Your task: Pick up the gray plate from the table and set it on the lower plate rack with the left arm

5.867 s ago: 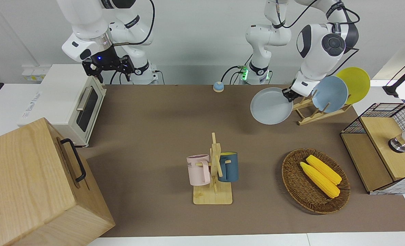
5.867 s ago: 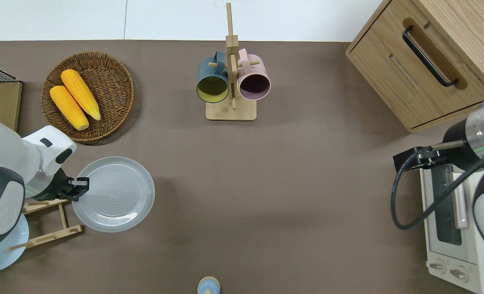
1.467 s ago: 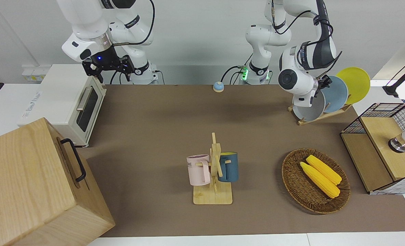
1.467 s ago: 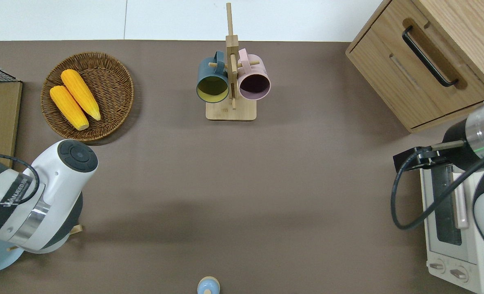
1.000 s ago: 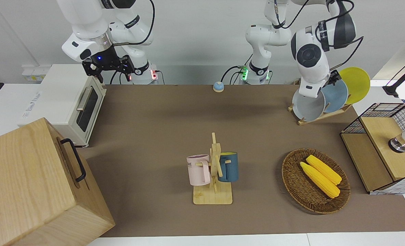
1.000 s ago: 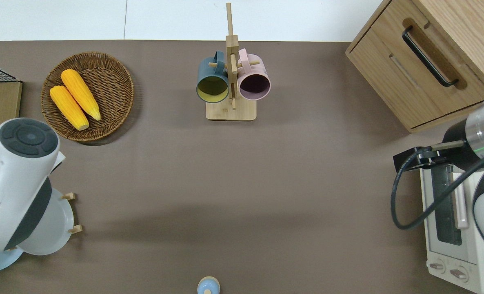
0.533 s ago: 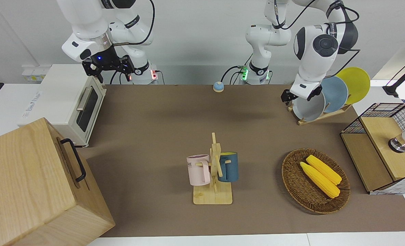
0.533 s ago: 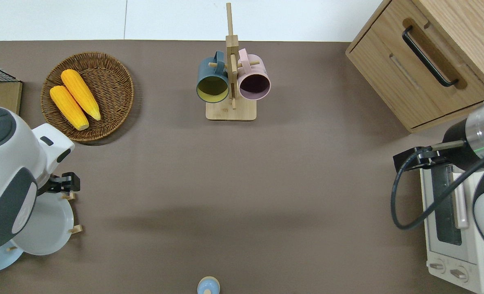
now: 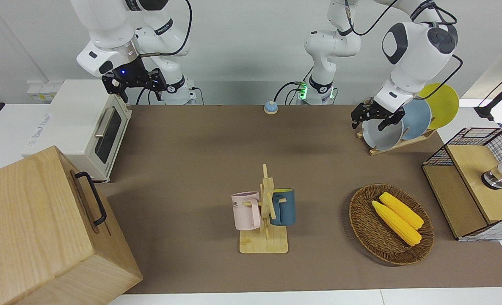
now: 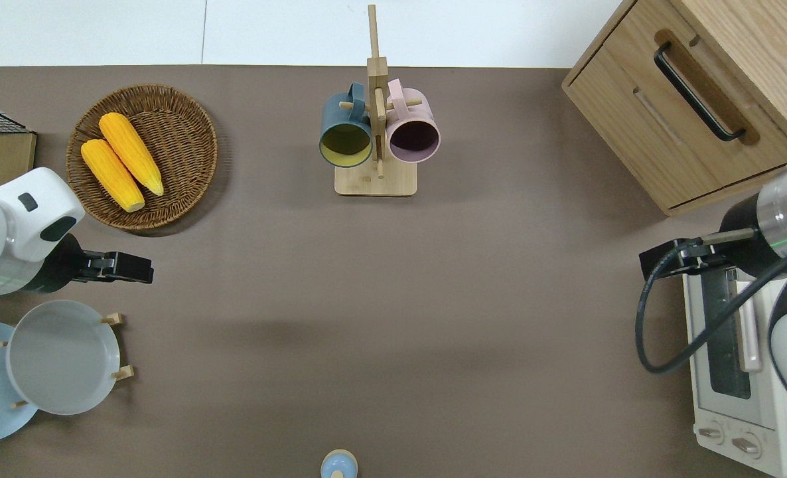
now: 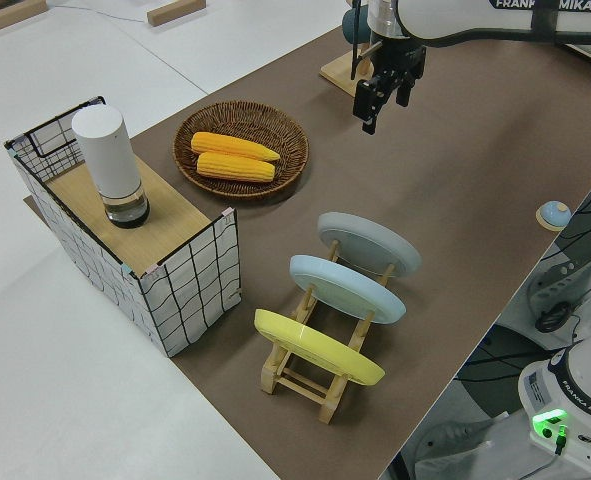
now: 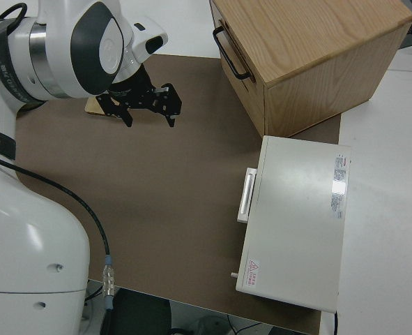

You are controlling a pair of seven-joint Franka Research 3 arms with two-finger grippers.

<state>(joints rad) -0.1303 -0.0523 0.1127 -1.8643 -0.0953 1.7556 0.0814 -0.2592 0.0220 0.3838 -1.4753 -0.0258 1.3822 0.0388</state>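
The gray plate (image 10: 62, 356) stands tilted in the end slot of the lower plate rack (image 11: 315, 365), at about 8 o'clock in the overhead view, with the light blue plate (image 11: 347, 288) and the yellow plate (image 11: 318, 347) in the slots beside it. The left gripper (image 10: 125, 267) hangs empty over bare mat just off the rack's 12 o'clock side, fingers apart, clear of the plate. The right arm (image 9: 107, 38) is parked, its fingers apart too.

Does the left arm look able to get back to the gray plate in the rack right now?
Probably yes. The left pincer hangs open and empty close by the gray plate, which stands in the end slot of the rack, its rim toward the pincer uncovered.
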